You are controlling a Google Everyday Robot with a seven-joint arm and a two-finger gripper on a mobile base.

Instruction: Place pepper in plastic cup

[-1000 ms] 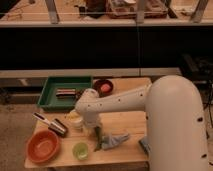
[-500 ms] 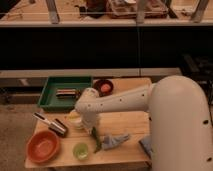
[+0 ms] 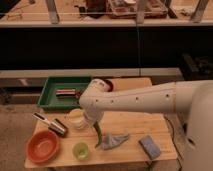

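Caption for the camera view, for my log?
Gripper over the wooden table, green pepper hanging beneath it, just right of the green plastic cup.

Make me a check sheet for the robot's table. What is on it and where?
Surface: wooden table, its right half mostly bare.
Job's things: green pepper hangs upright just under the tool, up and to the right of the green plastic cup; it is not in the cup yet.
Clutter: orange bowl at front left; pale cup; dark can lying on its side; grey cloth beside the pepper; blue block; green tray holding a small dark item; red bowl behind the arm.
Tool: tool under the white arm, over the table's front, right above the pepper.
Cables: a black one beside the table's right edge.
Surroundings: dark shelving behind the table.
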